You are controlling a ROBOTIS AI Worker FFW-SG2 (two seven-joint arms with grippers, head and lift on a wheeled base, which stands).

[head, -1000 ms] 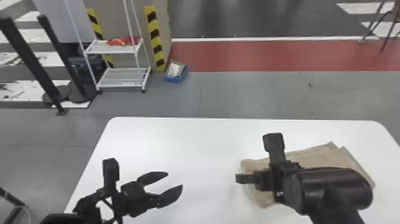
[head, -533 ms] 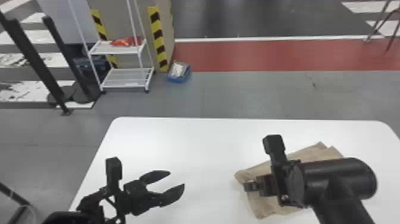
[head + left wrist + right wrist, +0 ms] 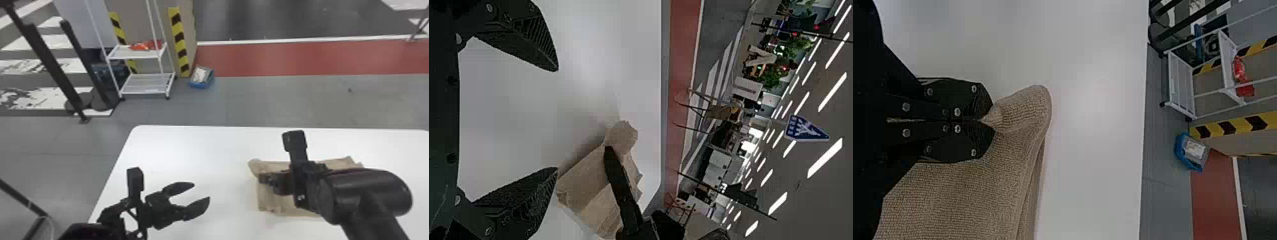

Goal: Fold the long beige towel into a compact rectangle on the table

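Towel point(image 3: 963, 200), beige and coarsely woven, lies in a flattened, layered bundle on the right of the smooth white table point(image 3: 191, 146), and my black flat-fingered right gripper point(image 3: 987, 121) is clenched on a small pinch of it beside the rounded corner at the far left of the bundle. That pinch is my first worry: it seems shallow, right at the fingertips, so a quick pull could let the cloth slip out and spring back loose. It may also take in only the top layer; if I drag it, that layer could slide over the ones beneath and leave the edges out of line. The corner bulges past my fingers, and held up like that it could set as a lump or a turned-over flap, spoiling the rectangle. Pulling too hard from this single point would likely swing the whole bundle askew, since nothing of mine pins its other side. My black flat-fingered left gripper point(image 3: 201, 192) is spread and empty at the near left, well apart from the cloth, so it cannot steady anything from there.
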